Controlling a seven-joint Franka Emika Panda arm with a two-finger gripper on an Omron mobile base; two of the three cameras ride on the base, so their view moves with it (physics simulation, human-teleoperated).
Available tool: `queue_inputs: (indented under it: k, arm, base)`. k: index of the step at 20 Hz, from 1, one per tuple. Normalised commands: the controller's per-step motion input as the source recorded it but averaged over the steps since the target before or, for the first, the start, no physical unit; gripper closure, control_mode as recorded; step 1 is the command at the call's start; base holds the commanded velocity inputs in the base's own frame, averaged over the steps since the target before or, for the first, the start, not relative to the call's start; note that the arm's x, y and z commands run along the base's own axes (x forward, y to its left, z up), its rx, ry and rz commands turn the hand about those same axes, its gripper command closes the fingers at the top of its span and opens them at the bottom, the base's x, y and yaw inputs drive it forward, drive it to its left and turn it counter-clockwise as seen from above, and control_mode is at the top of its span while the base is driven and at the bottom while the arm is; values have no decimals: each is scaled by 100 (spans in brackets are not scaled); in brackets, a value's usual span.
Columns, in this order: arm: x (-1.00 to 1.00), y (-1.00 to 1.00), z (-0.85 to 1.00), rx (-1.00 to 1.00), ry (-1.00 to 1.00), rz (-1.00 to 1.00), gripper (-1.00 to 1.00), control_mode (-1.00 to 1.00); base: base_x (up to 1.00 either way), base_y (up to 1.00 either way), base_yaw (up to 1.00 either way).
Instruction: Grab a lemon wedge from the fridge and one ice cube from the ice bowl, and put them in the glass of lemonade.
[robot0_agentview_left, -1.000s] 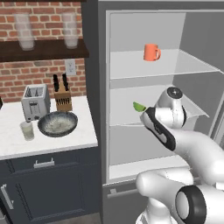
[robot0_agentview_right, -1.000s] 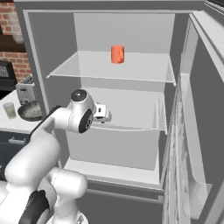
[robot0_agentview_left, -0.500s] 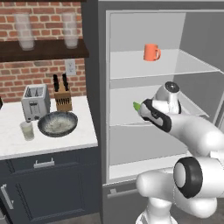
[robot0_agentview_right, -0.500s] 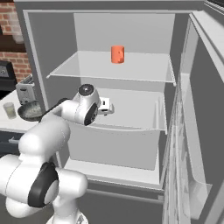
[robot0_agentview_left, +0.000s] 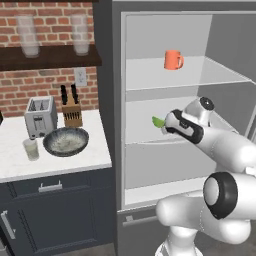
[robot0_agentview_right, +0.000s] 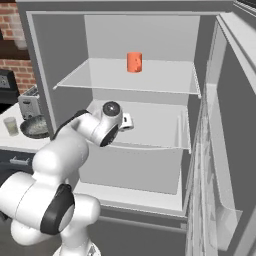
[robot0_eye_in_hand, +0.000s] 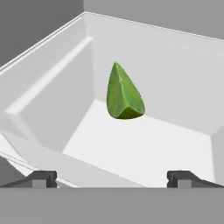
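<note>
Fridge (robot0_agentview_left: 117, 125) door's wide open, arm reaching in at middle shelf level. Gripper (robot0_eye_in_hand: 116, 177) has its jaws spread fully apart, nothing between them. In the hand view the two dark tips sit far left and far right at the bottom, w/ the lemon wedge (robot0_eye_in_hand: 124, 94) ahead of them, roughly centred in the gap but not touching either tip. Wedge looks more green than yellow tbh, pointy end up, sitting on the middle shelf. From the left base view the wedge (robot0_agentview_left: 158, 122) is just beside the front of the hand, near the left side of the fridge interior.

Orange mug (robot0_agentview_left: 173, 60) up on the top shelf, well apart from all this.

On the counter (robot0_agentview_left: 75, 162) left of the fridge: ice bowl (robot0_agentview_left: 65, 141) in front of the toaster (robot0_agentview_left: 40, 116) and knife block (robot0_agentview_left: 72, 114), glass of lemonade (robot0_agentview_left: 31, 149) just beside the bowl on its left.
</note>
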Motion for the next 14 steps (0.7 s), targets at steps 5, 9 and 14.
queue_inputs:
  k: [5, 9, 14]
  arm:
    - [10, 0, 39, 0, 0, 12, -100, -100]
    - [32, 3, 23, 0, 0, 6, -100, -100]
    - [36, 5, -9, 0, -2, 2, -100, -100]
  base:
    - [0, 0, 0]
    - [0, 0, 0]
    - [0, 0, 0]
